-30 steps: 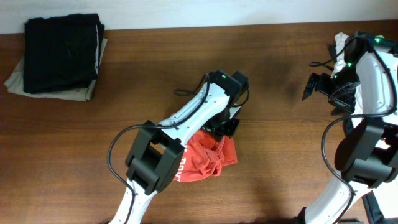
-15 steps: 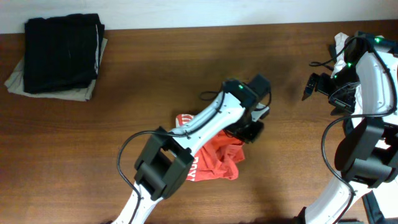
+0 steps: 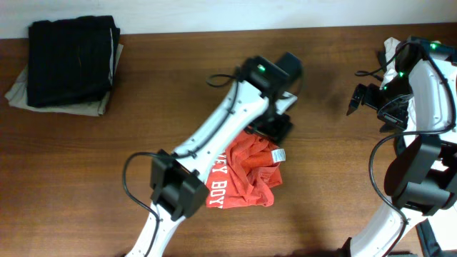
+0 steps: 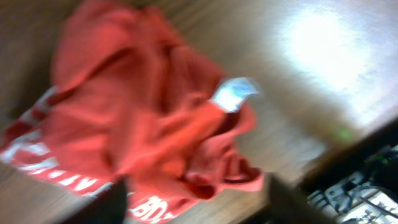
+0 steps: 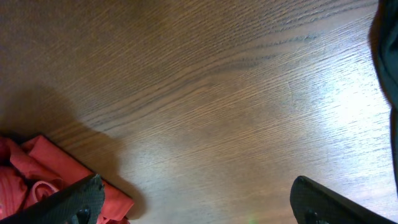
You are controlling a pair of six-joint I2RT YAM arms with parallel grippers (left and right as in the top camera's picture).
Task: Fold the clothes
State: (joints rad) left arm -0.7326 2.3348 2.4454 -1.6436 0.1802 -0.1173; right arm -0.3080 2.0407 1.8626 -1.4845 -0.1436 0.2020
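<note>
The clothes, a red-orange T-shirt (image 3: 246, 175), lie crumpled on the wooden table just below the middle, with white lettering (image 3: 220, 187) at the lower left and a white label (image 3: 278, 154) on top. My left gripper (image 3: 275, 128) hovers over the shirt's far edge, open, holding nothing. The blurred left wrist view looks down on the T-shirt (image 4: 143, 112), the left gripper (image 4: 196, 208) spread wide above it. My right gripper (image 3: 355, 100) hangs open at the far right, away from the shirt. In its view the right gripper (image 5: 202, 208) frames bare wood, with a corner of the T-shirt (image 5: 37, 168) at lower left.
A folded black garment on a beige one (image 3: 71, 61) sits at the table's back left corner. A white item (image 3: 391, 50) shows behind the right arm at the back right.
The left gripper carried the shirt a little to the right, then opened and rose toward the back. The shirt dropped and now lies loose on the table. The right arm stayed still.
</note>
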